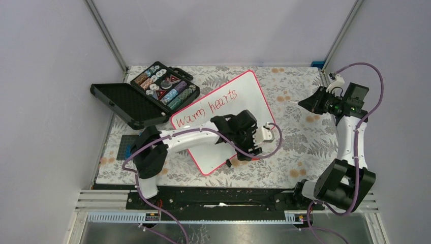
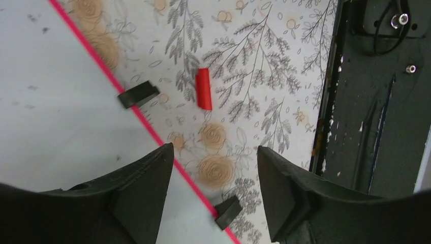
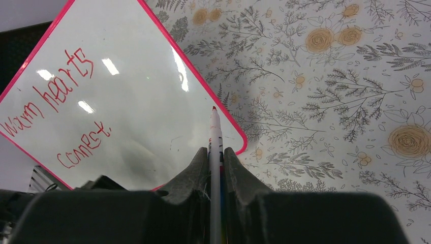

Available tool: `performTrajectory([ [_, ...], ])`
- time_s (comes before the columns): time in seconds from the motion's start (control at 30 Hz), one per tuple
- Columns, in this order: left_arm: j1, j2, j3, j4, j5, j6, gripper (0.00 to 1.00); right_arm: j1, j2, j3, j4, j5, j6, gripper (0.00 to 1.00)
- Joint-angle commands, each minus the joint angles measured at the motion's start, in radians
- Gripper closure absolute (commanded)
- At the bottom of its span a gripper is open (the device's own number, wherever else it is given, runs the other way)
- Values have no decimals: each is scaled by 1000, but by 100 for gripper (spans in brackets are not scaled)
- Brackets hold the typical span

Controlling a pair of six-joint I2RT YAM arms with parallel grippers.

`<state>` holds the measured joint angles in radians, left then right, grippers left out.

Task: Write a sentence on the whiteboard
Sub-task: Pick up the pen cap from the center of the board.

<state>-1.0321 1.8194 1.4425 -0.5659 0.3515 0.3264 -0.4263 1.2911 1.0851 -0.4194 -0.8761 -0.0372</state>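
The whiteboard (image 1: 244, 94) lies tilted on the floral table, with a pink-red rim. The red sentence (image 1: 211, 105) shows as "Warm hearts" in the top view. In the right wrist view the sentence (image 3: 56, 101) reads "warm hearts connect" in two lines on the whiteboard (image 3: 137, 86). My right gripper (image 3: 216, 151) is shut on a white marker (image 3: 215, 127), red tip forward, held off the board's right corner; it also shows in the top view (image 1: 306, 103). My left gripper (image 2: 214, 150) is open and empty over the board's near rim (image 2: 147, 124), between two black clips (image 2: 138, 94). A red cap (image 2: 204, 89) lies on the cloth beyond it.
An open black case (image 1: 152, 94) holding poker chips stands at the back left, touching the board's corner. The black base rail (image 2: 376, 112) runs along the table's near edge. Grey walls close in the left, back and right sides.
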Motion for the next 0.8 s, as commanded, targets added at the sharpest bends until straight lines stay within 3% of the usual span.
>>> performTrajectory([
  [0.0, -42, 47, -9, 183, -37, -60, 35, -5, -12, 1, 47, -11, 20, 100],
  [0.47, -72, 180, -27, 311, -85, -46, 41, -5, -38, -16, 53, -57, 7, 100],
  [0.77, -76, 254, -9, 280, -92, -21, 55, -5, -54, -17, 52, -56, 3, 100],
])
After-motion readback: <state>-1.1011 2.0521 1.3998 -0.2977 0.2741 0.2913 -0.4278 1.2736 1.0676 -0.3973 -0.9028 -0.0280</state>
